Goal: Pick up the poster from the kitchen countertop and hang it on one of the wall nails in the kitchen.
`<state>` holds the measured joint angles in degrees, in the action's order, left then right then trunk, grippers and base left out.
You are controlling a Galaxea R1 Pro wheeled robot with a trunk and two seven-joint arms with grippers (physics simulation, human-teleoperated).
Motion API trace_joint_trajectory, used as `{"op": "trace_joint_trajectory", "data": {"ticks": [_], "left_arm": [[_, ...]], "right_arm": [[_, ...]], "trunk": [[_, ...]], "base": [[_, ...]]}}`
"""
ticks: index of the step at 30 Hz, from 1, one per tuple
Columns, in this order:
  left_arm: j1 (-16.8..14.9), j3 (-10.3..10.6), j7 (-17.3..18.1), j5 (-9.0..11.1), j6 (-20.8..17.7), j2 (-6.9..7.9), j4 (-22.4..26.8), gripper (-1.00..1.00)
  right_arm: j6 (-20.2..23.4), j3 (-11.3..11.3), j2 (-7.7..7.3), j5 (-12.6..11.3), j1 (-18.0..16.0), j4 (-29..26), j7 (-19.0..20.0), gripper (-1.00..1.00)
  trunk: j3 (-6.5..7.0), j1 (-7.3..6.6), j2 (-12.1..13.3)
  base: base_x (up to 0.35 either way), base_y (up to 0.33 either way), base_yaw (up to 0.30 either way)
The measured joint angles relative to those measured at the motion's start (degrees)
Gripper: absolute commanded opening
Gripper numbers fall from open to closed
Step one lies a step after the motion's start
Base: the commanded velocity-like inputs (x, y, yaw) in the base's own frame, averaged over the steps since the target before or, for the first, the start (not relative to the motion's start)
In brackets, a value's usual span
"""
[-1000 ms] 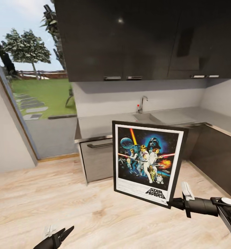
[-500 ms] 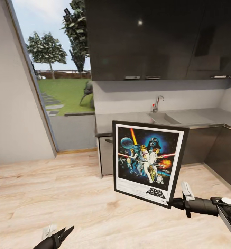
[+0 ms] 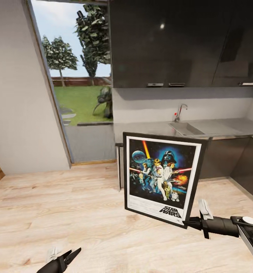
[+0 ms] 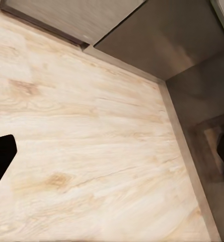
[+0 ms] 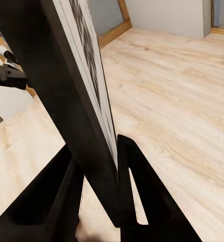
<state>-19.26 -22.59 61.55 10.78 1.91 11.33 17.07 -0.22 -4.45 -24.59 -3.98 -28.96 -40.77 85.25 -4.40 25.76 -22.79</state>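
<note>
The right tool (image 3: 196,223) pinches the bottom corner of the poster (image 3: 162,177), one finger on each side of the frame, so the poster stands upright in the air with its picture facing the robot. It is off the grey desk (image 3: 217,127) now, probably ready for the wall. The left tool (image 3: 60,259) hangs low over the wood floor (image 3: 66,204), empty, with its fingers apart.

Poster (image 3: 160,178) upright before the kitchen countertop (image 3: 149,129), window (image 3: 77,76) to its left, sink (image 3: 185,129) seemingly behind.
</note>
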Motion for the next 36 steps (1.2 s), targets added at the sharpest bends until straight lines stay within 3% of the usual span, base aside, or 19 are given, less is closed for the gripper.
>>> {"op": "trace_joint_trajectory", "data": {"ticks": [16, 36], "left_arm": [[0.0, 0.0, 0.0, 0.0, 0.0, 0.08, 0.0, 1.00], [0.0, 0.0, 0.0, 0.0, -0.2, 0.09, 0.0, 1.00]], "right_arm": [[0.0, 0.0, 0.08, 0.1, 0.0, 0.0, -0.1, -1.00], [0.0, 0.0, 0.09, 0.1, 0.0, 0.0, -0.1, -1.00]], "trunk": [[0.00, -0.02, 0.0], [-0.03, -0.03, 0.0]], "base": [[0.034, 0.288, 0.270], [0.214, 0.251, 0.276]]}}
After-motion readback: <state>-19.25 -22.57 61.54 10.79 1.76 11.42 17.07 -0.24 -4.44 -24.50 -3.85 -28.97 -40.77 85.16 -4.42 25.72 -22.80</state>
